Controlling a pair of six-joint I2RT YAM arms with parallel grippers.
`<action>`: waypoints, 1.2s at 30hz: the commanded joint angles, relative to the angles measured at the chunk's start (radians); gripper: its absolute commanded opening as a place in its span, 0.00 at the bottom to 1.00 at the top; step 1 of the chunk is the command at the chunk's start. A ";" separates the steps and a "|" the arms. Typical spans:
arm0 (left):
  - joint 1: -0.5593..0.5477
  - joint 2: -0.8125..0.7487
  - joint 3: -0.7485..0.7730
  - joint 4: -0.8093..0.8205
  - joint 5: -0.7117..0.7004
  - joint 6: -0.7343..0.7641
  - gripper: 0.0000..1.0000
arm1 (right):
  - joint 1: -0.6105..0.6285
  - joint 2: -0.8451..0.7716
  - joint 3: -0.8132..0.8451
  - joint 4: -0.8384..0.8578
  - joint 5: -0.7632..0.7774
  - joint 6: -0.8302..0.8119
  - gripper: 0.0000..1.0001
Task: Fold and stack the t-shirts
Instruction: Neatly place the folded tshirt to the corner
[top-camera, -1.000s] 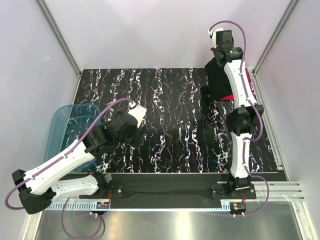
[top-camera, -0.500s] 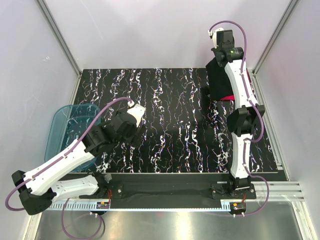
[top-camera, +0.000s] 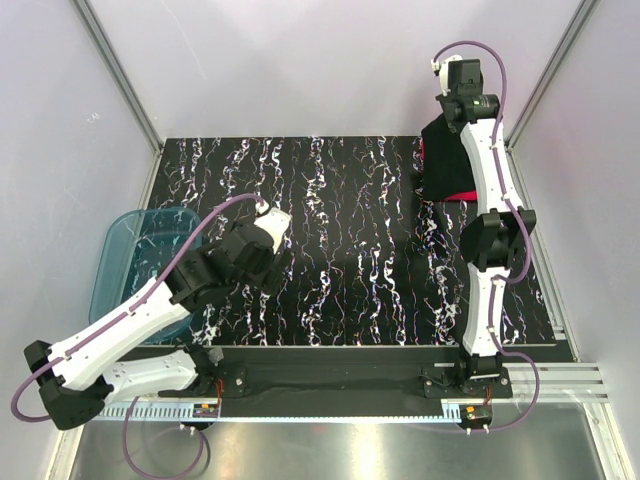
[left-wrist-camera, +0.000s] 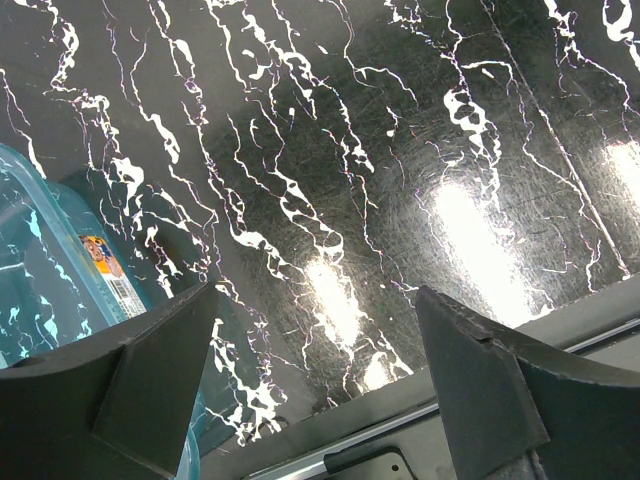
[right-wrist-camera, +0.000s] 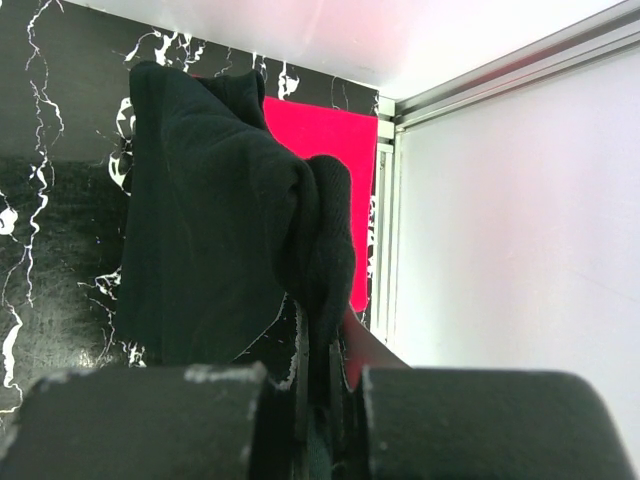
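At the far right corner of the desk (top-camera: 340, 220), the right end effector (right-wrist-camera: 318, 385) is clamped on the bunched black shirt (right-wrist-camera: 210, 230), held over the flat pink-red shirt (right-wrist-camera: 330, 150). Stacking seems nearly done, with laying down and release left. The left end effector (left-wrist-camera: 315, 300) hangs spread apart and empty.

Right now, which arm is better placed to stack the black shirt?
Likely right: the right gripper is shut on the black shirt by the pink shirt; the left gripper hangs open near the blue tub.

A translucent blue tub (top-camera: 132, 250) sits at the left edge of the black, white-veined tabletop (top-camera: 340, 230).
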 joint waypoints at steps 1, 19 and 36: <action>0.012 0.005 0.041 0.015 -0.002 0.002 0.87 | -0.017 -0.002 0.022 0.081 -0.028 -0.017 0.00; 0.030 0.062 0.062 0.012 -0.003 0.007 0.87 | -0.057 0.115 0.089 0.130 -0.073 -0.014 0.00; 0.067 0.125 0.082 0.007 0.018 -0.004 0.87 | -0.094 0.238 0.154 0.205 -0.119 0.002 0.00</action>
